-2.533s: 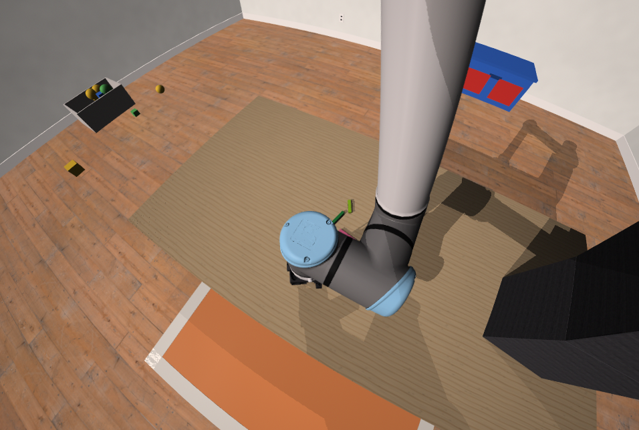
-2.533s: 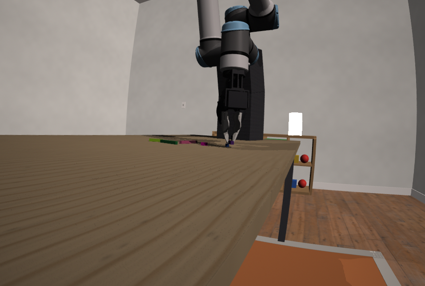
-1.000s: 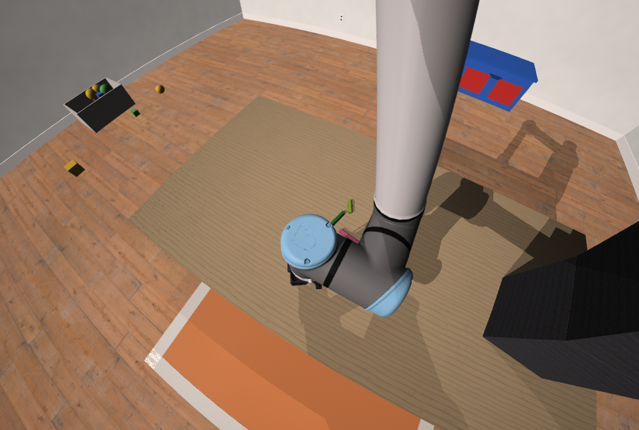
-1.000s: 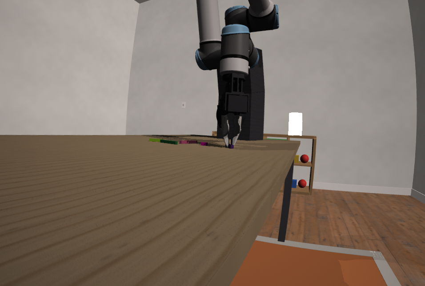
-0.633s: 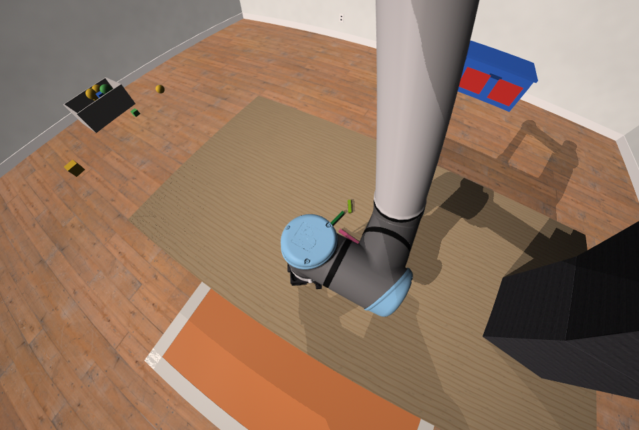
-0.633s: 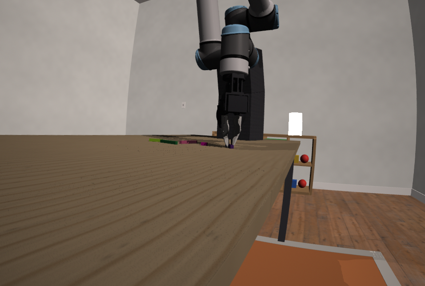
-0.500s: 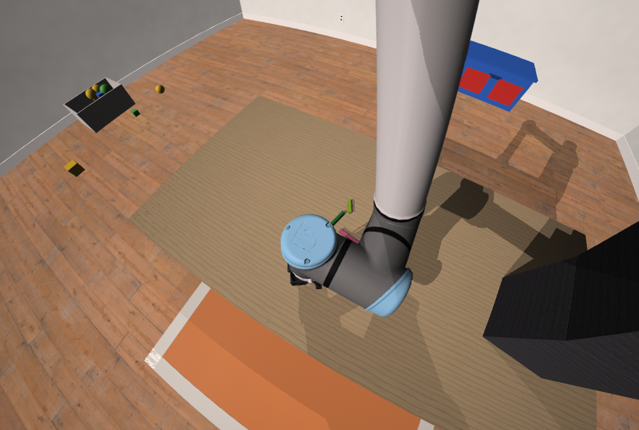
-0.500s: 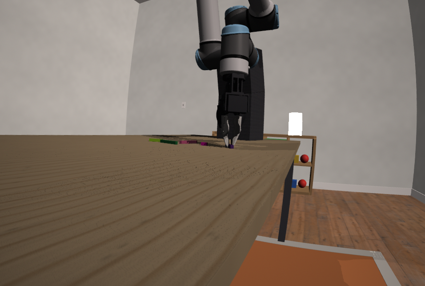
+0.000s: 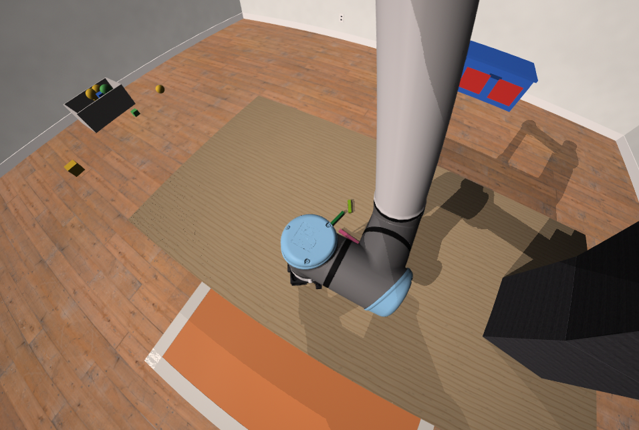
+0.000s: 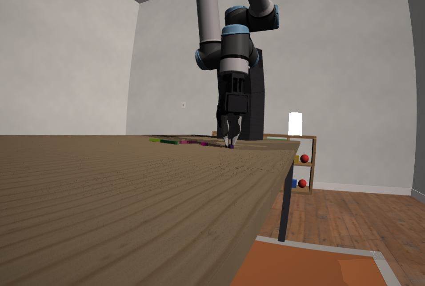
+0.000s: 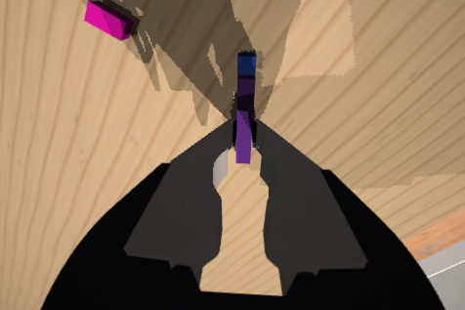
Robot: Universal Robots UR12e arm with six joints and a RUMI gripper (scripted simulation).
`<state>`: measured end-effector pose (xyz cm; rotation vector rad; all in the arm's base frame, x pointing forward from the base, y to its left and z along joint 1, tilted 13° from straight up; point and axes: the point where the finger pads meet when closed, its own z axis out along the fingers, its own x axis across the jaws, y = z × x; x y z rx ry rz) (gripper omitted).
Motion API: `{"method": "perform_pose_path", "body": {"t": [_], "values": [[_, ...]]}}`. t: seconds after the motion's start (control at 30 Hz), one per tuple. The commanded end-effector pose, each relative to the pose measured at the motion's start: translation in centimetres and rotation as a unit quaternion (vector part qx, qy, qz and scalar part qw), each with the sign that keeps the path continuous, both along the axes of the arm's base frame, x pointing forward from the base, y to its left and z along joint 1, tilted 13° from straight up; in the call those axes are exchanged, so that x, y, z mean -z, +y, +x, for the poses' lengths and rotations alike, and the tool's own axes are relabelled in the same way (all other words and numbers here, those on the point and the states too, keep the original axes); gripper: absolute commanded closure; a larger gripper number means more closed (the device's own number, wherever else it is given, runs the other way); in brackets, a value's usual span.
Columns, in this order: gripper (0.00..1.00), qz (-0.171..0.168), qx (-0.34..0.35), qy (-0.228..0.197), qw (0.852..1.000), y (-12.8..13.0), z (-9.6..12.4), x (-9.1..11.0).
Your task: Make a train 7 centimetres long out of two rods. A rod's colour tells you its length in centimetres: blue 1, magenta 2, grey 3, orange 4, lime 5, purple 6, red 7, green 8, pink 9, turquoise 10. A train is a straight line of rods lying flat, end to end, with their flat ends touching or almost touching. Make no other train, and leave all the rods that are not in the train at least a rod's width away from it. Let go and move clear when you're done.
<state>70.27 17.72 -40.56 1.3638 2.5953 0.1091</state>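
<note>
My gripper [image 11: 244, 121] [image 10: 230, 145] is shut on the purple rod [image 11: 243, 148] [image 10: 231, 146], down at the table top. The blue rod [image 11: 246, 66] lies in line with the far end of the purple rod in the wrist view, touching or almost touching it. The magenta rod [image 11: 105, 21] [image 10: 204, 144] lies apart, up and to the left in the wrist view. In the top view the wrist of the arm hides the fingers, the purple rod and the blue rod.
A green rod [image 9: 337, 218] [image 10: 168, 141], a lime rod [image 9: 349, 205] [image 10: 154, 140] and a pink rod [image 9: 348, 236] [image 10: 183, 142] lie farther off on the table [image 9: 247, 157] [image 10: 137, 190]. The table's edge is near the gripper.
</note>
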Motion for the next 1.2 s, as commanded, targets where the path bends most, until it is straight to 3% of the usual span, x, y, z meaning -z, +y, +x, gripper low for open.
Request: {"method": "perform_pose_path", "body": {"t": [0.0,0.53,0.97,1.17], "values": [[1.0,0.0,0.0,0.0,1.0,0.0,0.0,-0.1],[0.86,0.0,0.0,0.0,1.0,0.0,0.0,-0.1],[0.86,0.0,0.0,0.0,1.0,0.0,0.0,-0.1],[0.86,0.0,0.0,0.0,1.0,0.1,-0.3,-1.5]]}}
